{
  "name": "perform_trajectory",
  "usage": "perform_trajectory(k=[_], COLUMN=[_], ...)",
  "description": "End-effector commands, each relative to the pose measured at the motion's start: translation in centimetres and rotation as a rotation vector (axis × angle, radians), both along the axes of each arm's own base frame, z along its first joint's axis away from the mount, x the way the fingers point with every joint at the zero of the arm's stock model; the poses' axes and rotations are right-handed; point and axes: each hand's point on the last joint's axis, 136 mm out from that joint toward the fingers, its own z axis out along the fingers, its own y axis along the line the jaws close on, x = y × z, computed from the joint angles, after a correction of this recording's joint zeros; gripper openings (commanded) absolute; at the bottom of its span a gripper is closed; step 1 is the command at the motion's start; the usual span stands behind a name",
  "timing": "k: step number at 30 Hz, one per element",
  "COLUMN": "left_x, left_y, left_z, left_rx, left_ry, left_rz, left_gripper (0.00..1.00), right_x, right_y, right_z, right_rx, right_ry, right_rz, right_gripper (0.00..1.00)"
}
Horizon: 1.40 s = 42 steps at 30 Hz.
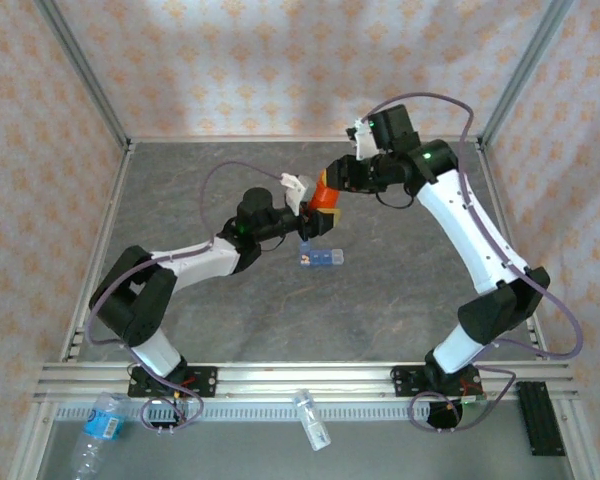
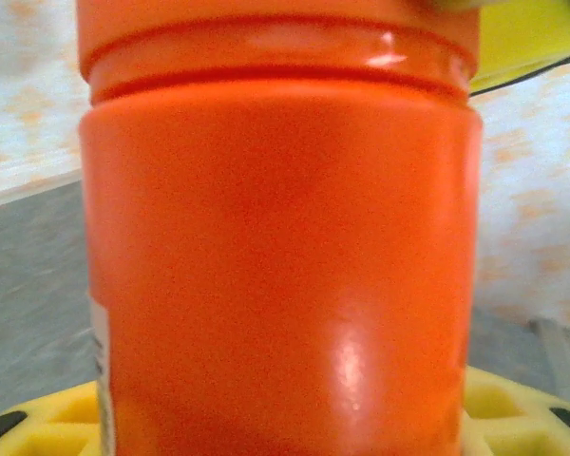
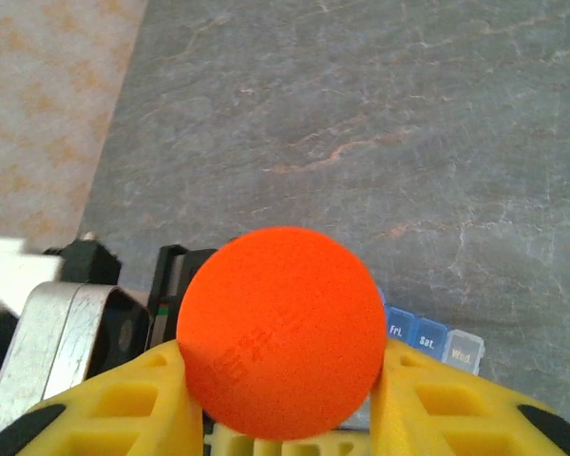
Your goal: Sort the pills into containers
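An orange cylindrical vial (image 1: 325, 194) is held upright above the table between both arms. My left gripper (image 1: 306, 207) is shut on its body (image 2: 280, 256), and the yellow fingers (image 2: 513, 418) show at the vial's lower sides. My right gripper (image 1: 340, 178) comes from above and is shut on the vial's round orange cap (image 3: 280, 332), a yellow finger (image 3: 437, 399) pressing each side. The translucent blue pill-organizer strip (image 1: 320, 257) lies on the table just below the vial; its Fri, Sat and Wed lids (image 3: 427, 334) peek out beside the cap. No loose pills can be made out.
A clear water bottle (image 1: 98, 425) and a small clear vial (image 1: 312, 420) lie in front of the arm bases, beyond the rail. Grey tabletop (image 1: 400, 290) spreads around the organizer. Metal frame posts (image 1: 80, 70) and patterned walls close the sides and back.
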Motion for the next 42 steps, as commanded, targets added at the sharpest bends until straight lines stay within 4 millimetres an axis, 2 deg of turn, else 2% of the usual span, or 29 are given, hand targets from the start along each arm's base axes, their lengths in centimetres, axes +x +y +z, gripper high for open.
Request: perform_trajectory(k=[1,5,9,11,12,13,18,20,22,26,34,38,42], left_x=[-0.5,-0.1,0.1,0.0,-0.1,-0.2,-1.1,-1.8,-2.5,-3.2,-3.8,-3.8,-3.8], left_y=[0.4,1.0,1.1,1.0,0.9,0.8,0.3,-0.1,-0.5,-1.4,-2.4,-2.4,-2.5], left_z=[7.1,6.9,6.5,6.3,6.3,6.4,6.9,7.4,7.9,8.3,8.0,8.0,8.0], left_rx=[-0.001,0.028,0.029,0.032,0.034,0.033,-0.023,-0.066,-0.109,-0.155,-0.161,-0.162,-0.162], left_ry=[-0.323,-0.357,-0.353,-0.350,-0.349,-0.347,-0.313,-0.287,-0.263,-0.201,-0.137,-0.132,-0.129], left_rz=[0.142,0.236,0.256,0.245,0.233,0.223,0.107,0.019,-0.063,-0.187,-0.277,-0.282,-0.281], left_gripper=[0.00,0.00,0.00,0.00,0.00,0.00,0.00,0.00,0.00,0.00,0.00,0.00,0.00], right_x=[0.7,1.4,1.8,1.9,1.9,1.9,1.2,0.2,-0.7,-2.7,-2.9,-2.8,-2.8], right_y=[0.7,1.5,1.7,1.3,0.8,0.2,-3.2,-3.8,-4.0,-2.7,-1.3,-0.9,-0.6], right_z=[-1.9,-2.1,-1.3,-0.2,0.6,1.5,6.6,7.8,8.2,7.7,7.1,6.4,6.0], right_rx=[-0.014,0.019,0.053,0.041,0.041,0.047,0.112,0.098,0.068,0.049,0.074,0.070,0.074], right_ry=[0.041,0.032,0.015,-0.016,-0.033,-0.054,-0.174,-0.207,-0.212,-0.168,-0.132,-0.115,-0.100], right_rz=[-0.150,-0.214,-0.231,-0.227,-0.226,-0.226,-0.179,-0.108,-0.023,0.169,0.246,0.254,0.260], right_gripper=[0.29,0.29,0.31,0.39,0.47,0.54,0.77,0.82,0.86,0.89,0.89,0.84,0.74])
